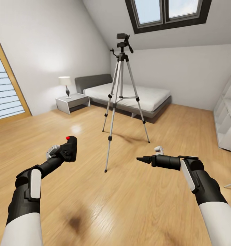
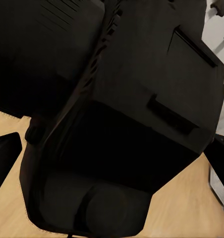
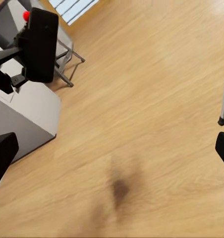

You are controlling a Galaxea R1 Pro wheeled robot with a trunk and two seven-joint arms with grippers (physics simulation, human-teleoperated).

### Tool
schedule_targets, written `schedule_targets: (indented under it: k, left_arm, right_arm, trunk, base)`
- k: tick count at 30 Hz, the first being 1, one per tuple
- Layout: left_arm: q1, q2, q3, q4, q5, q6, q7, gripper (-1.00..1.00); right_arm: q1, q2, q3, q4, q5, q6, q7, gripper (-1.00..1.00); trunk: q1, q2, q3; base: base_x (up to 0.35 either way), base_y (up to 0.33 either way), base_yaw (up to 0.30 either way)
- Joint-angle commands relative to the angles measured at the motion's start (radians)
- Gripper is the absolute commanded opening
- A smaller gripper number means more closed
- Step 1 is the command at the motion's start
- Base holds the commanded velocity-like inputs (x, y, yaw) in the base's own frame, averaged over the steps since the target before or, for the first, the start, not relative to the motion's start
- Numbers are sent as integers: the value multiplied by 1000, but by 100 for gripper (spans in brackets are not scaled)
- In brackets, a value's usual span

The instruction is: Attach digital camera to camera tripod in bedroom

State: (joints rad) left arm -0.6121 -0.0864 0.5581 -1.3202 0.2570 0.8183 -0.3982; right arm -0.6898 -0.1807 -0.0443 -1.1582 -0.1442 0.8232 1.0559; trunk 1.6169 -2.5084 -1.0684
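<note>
the left gripper is clamped on the digital camera, which stands in it above the wood floor with its red button on top; in the left wrist view the camera's black body sits right up against the lens. the right gripper points towards the left arm with its fingers wide open on nothing. the camera tripod stands upright on the floor ahead, between the two arms and well apart from both grippers, its black head bare. behind it lie the grey bed and the skylight. in the right wrist view the held camera and one tripod foot show
</note>
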Motion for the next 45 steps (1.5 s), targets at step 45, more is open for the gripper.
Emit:
schedule_targets:
  k: [45]
  left_arm:
    - [-1,12,14,96,47,15,-4,-100]
  right_arm:
    - [-1,3,1,11,0,-2,-1,100]
  trunk:
    - [-47,63,167]
  base:
    - [0,0,0]
